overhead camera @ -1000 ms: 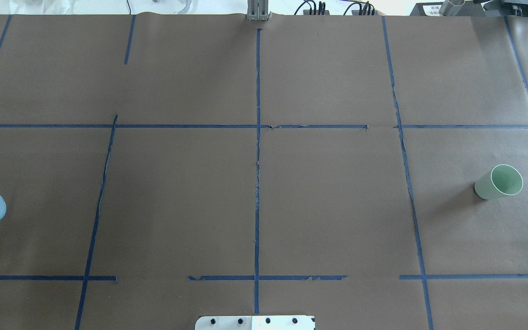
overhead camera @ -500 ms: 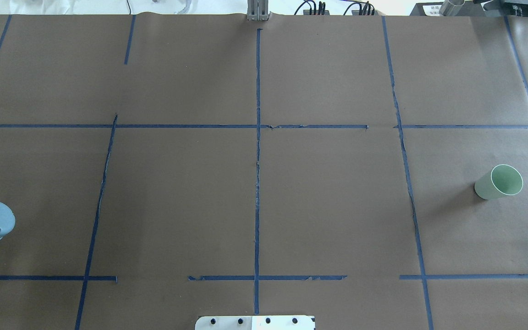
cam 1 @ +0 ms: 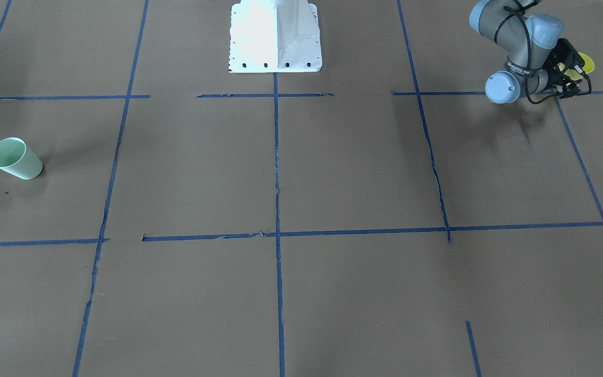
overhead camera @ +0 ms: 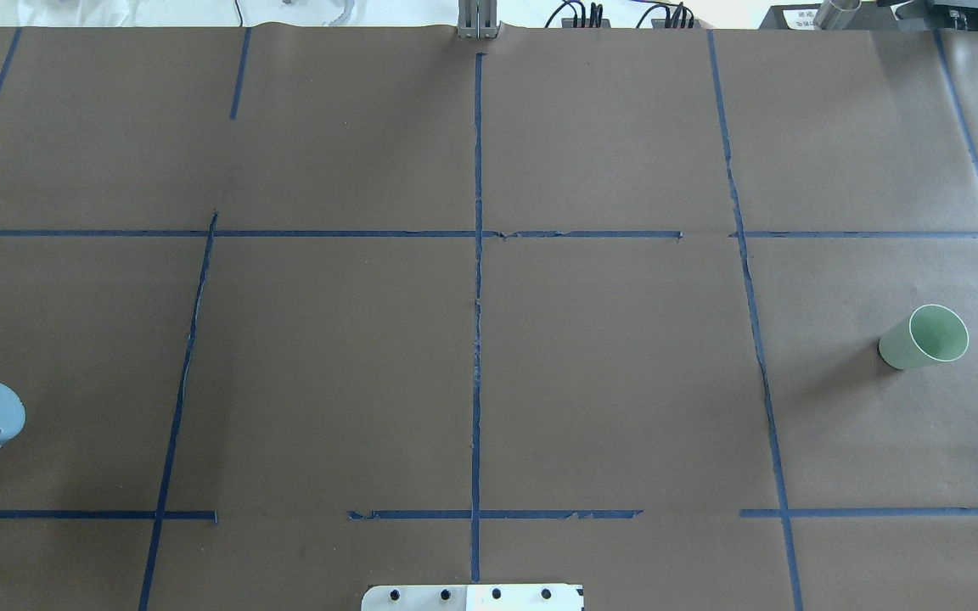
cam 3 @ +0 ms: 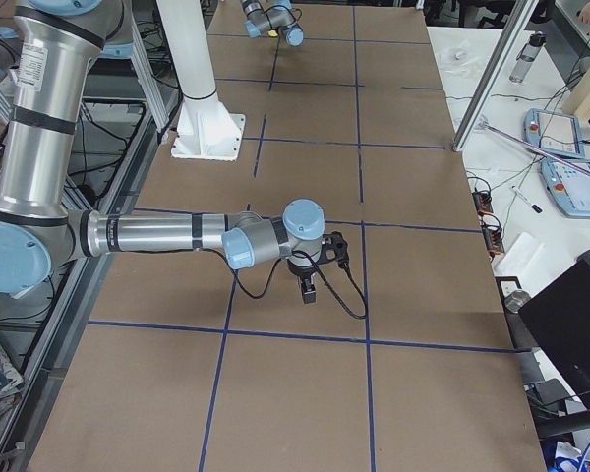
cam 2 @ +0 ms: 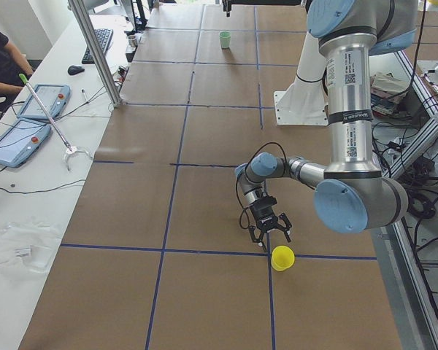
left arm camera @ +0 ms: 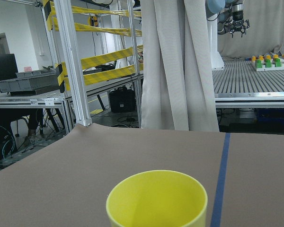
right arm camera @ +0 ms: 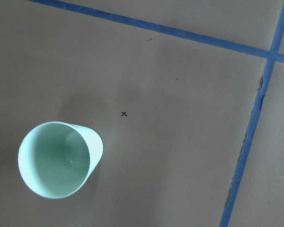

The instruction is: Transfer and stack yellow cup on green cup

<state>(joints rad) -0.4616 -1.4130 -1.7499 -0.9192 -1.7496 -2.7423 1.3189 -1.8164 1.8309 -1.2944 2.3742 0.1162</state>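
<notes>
yellow cup [cam 2: 282, 258]: count one. Upright on the table [overhead camera: 608, 382], mouth up, directly ahead of the left claw [cam 2: 271, 238] and just off its fingertips; contact cannot be judged. In the left wrist view the cup fills the lower middle, with a blue tape line [left arm camera: 221, 175] just beside it and no fingers in view.

Left claw: fingers spread wide, nothing held. It sits low over the table, pointing along it at the cup.

Left arm [cam 2: 347, 109]: upper link upright, elbow bent low, forearm running close to the table out to the wrist.

Right arm [cam 3: 157, 234]: forearm stretched level above the table, wrist bent so the right claw [cam 3: 310, 293] points straight down. The claw shows best in the right side view, and it is wide open.

green cup [overhead camera: 922, 337]: count one. Upright, mouth up. Well apart from the left claw, at the opposite end of the table. The right wrist view looks down into it at lower left, so it sits below the right claw and off to one side.

Tally: two cups (one yellow, one green), two arms, two claws.
</notes>
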